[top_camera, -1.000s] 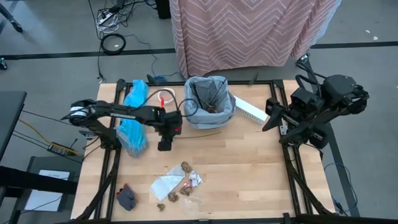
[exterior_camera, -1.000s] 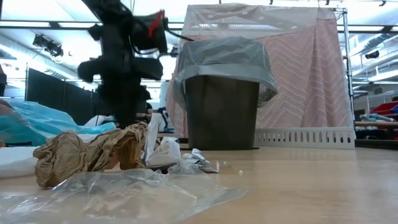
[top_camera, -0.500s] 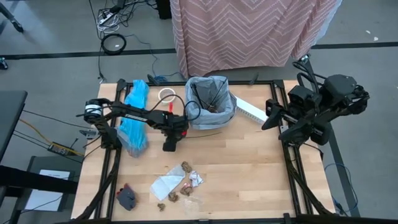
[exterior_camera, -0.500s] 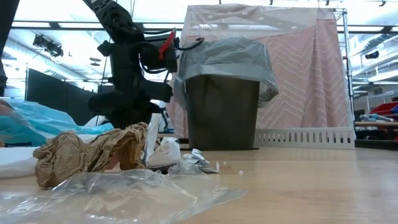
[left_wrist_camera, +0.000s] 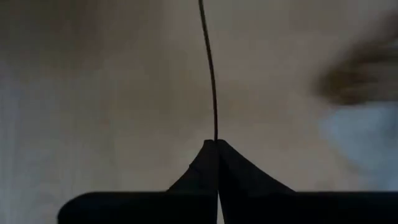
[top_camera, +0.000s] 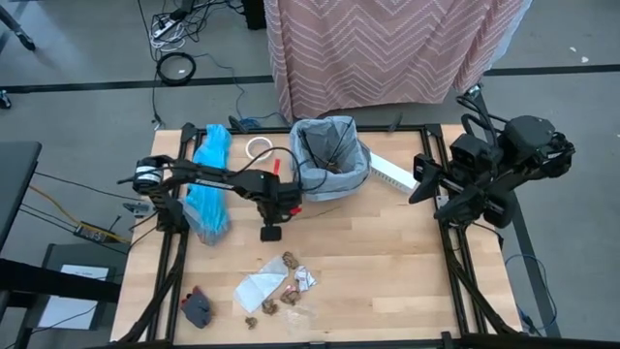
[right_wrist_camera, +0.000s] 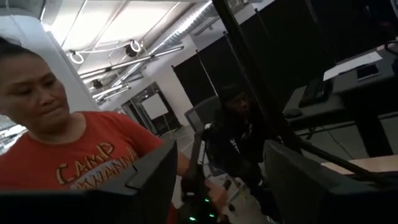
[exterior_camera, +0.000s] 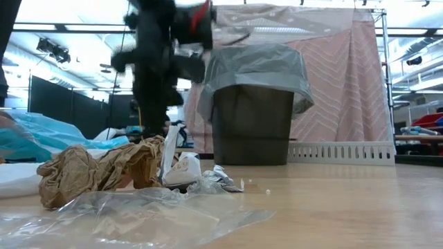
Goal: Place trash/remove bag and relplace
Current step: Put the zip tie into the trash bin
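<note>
Left pincer (left_wrist_camera: 217,144) pinches thin dark stick (left_wrist_camera: 209,68).

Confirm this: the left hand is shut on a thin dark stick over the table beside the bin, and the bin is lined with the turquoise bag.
Wrong on the liner. The high view shows the bin lined with the light grey bag; the turquoise bag lies on the table. The left hand is shut on the thin dark stick.

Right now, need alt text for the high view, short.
The left tool hangs over the wooden table, between the grey-bagged bin and the litter pile. A turquoise bag lies at left; the right arm is folded off the table's right edge.
</note>
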You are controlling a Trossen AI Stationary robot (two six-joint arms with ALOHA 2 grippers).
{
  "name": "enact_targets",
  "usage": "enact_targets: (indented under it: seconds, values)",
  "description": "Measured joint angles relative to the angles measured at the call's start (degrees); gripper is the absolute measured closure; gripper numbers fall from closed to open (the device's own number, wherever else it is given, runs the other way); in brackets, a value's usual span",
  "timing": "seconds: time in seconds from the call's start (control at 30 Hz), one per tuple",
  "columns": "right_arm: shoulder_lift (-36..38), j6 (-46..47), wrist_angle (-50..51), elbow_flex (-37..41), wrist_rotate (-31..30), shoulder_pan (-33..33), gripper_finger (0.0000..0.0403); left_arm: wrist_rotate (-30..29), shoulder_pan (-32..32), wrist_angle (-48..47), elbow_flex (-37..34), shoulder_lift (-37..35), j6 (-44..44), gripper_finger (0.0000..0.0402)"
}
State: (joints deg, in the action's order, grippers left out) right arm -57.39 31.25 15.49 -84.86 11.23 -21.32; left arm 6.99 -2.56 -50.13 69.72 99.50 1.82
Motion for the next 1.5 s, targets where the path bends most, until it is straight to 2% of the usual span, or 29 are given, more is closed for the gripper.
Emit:
enact_targets:
  seconds: [0.3, 0.47, 0.6, 0.77, 0.83, 0.93, 1.0, 1.17, 1.3, 1.5]
  values:
    - [0.0, -3.1, 0.1, 0.0, 1.7, 0.0, 0.0174, 2.8, 5.1, -13.6, 20.8, -1.6, -1.5, 0.04]
    - [0.0, -3.9, 0.1, 0.0, 2.2, 0.0, 0.0174, 1.5, 5.7, -14.0, 33.4, -1.6, -1.0, 0.0401]
    - [0.0, -3.9, 0.1, 0.0, 2.3, -0.3, 0.0174, -5.5, 5.2, -11.2, 41.9, -1.7, -0.7, 0.0401]
    - [0.0, -3.9, 0.1, 0.0, 2.5, -0.4, 0.0174, -23.3, 3.7, -4.3, 47.2, -1.8, 2.5, 0.0401]
    - [0.0, -3.9, 0.1, 0.0, 2.5, -0.4, 0.0174, -26.6, 2.1, -0.7, 47.3, -1.9, 4.1, 0.0401]
    - [0.0, -4.0, 0.1, 0.0, 2.5, -0.4, 0.0174, -26.9, -1.0, 3.1, 46.3, -1.7, 4.2, 0.0401]
    - [0.0, -4.0, 0.1, 0.0, 3.1, -0.7, 0.0174, -26.9, -3.1, 9.8, 43.5, -1.7, 4.0, 0.0401]
    - [0.0, -3.9, 0.1, 0.0, 3.5, -1.8, 0.0174, -25.2, -7.3, 26.8, 34.3, -1.6, 3.2, 0.0401]
    - [0.0, -3.9, 0.0, 0.0, 3.5, -3.0, 0.0174, -22.7, -9.8, 38.0, 25.0, -1.6, -0.8, 0.0401]
    - [-0.1, -3.9, 0.1, 0.0, 3.4, -4.5, 0.0174, -22.3, -11.2, 56.2, 11.2, -1.6, -7.0, 0.0401]
